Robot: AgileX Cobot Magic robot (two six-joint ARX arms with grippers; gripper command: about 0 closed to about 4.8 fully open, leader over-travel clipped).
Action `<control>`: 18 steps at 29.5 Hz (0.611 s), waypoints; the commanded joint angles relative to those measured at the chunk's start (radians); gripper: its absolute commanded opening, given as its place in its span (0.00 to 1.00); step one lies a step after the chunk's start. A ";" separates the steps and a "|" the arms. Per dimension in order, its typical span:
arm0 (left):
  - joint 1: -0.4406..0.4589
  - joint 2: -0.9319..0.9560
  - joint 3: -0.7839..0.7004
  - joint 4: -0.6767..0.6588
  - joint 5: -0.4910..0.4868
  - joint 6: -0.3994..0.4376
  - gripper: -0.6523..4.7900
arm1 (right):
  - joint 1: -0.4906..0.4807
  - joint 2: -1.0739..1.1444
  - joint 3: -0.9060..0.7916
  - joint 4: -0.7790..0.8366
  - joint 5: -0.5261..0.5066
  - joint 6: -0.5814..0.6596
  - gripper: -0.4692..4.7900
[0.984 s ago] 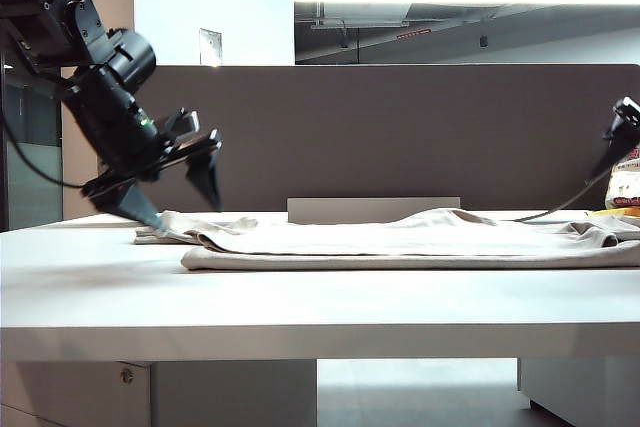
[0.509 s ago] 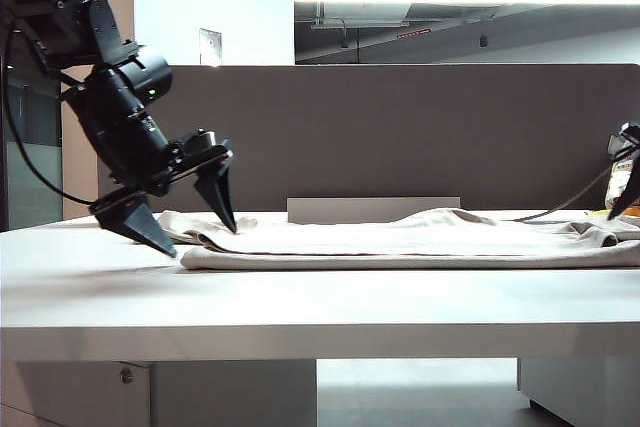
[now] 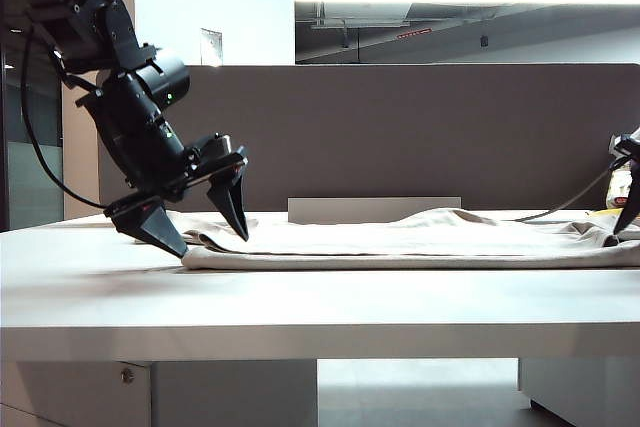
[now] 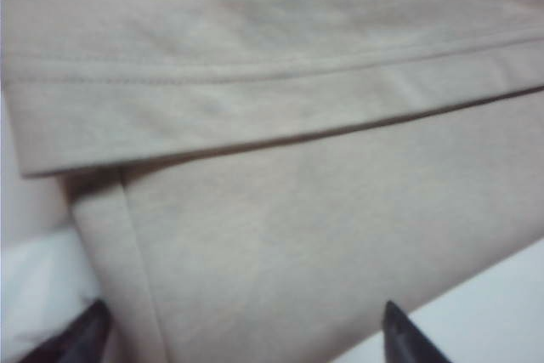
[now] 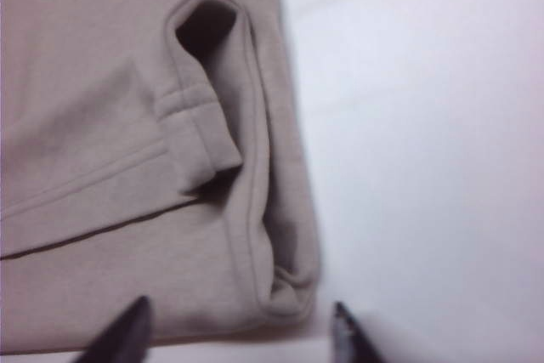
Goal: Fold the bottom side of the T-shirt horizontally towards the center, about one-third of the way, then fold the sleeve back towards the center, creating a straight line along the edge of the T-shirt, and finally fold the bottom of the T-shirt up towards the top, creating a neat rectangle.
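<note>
The surface [image 3: 300,297] carries the T-shirt [image 3: 420,242], a long cream band already folded lengthwise, stretching from near the left end across to the right edge of the exterior view. The left hand [image 3: 205,227] stands at the shirt's left end, its fingers spread wide apart, one tip on the bare surface just outside the hem and the other over the cloth; nothing is gripped yet. The right hand [image 5: 238,329] hangs over the opposite end by the doubled-back sleeve [image 5: 212,125], fingers apart and straddling the corner of the fabric, empty. To do the final fold well, I judge each hand should pinch every layer at its corner evenly, so the edges stay straight. Bare surface in front leaves room; the partition [image 3: 420,137] behind limits reach.
</note>
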 commanded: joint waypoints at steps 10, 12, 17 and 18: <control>-0.002 0.027 0.002 -0.001 0.006 0.004 0.50 | 0.004 0.011 0.002 0.036 0.027 -0.011 0.28; -0.002 0.027 0.002 -0.005 0.008 0.018 0.46 | 0.006 0.021 0.002 0.039 0.026 -0.011 0.28; -0.002 0.027 0.002 -0.006 0.008 0.018 0.45 | 0.018 0.052 0.002 0.039 0.024 -0.007 0.27; -0.002 0.027 0.002 -0.006 0.008 0.018 0.44 | 0.019 0.058 0.002 0.038 0.024 -0.007 0.24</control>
